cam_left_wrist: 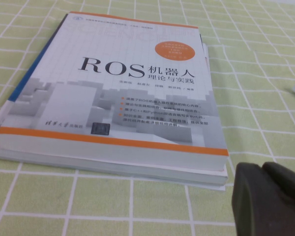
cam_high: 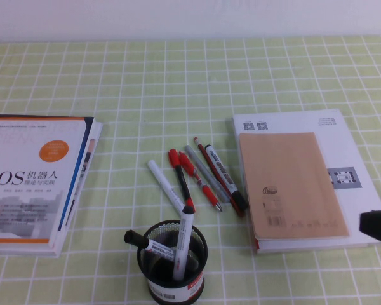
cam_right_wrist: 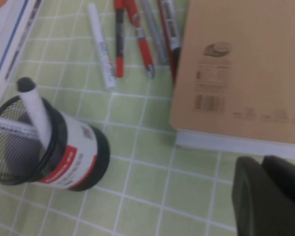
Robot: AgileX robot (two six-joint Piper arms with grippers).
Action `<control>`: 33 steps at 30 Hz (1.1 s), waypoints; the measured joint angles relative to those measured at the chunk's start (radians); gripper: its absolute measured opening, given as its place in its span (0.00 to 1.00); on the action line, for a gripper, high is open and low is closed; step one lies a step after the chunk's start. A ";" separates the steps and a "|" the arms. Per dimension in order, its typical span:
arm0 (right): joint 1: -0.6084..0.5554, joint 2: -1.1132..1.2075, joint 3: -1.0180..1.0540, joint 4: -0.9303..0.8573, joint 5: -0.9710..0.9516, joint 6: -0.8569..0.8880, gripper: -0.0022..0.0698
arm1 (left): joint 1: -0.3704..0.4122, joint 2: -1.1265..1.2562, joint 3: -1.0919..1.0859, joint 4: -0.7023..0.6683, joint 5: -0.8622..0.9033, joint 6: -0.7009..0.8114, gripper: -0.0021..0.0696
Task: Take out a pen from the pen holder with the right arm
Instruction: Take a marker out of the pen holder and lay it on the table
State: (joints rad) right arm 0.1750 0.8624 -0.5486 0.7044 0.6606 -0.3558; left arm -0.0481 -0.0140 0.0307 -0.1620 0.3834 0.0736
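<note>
The black mesh pen holder stands near the table's front edge and holds two white pens. One pen stands nearly upright; the other leans left with its black cap up. The right wrist view shows the holder with a black-capped white pen sticking out. My right gripper sits low at the right edge, well right of the holder, beside the white book. Its fingers are shut with nothing between them. My left gripper is shut beside the ROS book.
Several loose pens lie on the green checked cloth just behind the holder. A brown notebook lies on a white book to the right. The ROS book lies on the left.
</note>
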 joint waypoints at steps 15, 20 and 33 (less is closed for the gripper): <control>0.592 0.337 -0.159 0.078 -0.391 -0.011 0.02 | 0.000 0.000 0.000 0.000 0.000 0.000 0.02; 0.714 0.390 -0.161 0.098 -0.527 -0.011 0.20 | 0.000 0.000 0.000 0.000 0.000 0.000 0.02; 0.798 0.529 -0.161 0.152 -0.847 0.082 0.67 | 0.000 0.000 0.000 0.000 0.000 0.000 0.02</control>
State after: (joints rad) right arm 0.9732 1.3918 -0.7096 0.8564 -0.1859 -0.2736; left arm -0.0481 -0.0140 0.0307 -0.1620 0.3834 0.0736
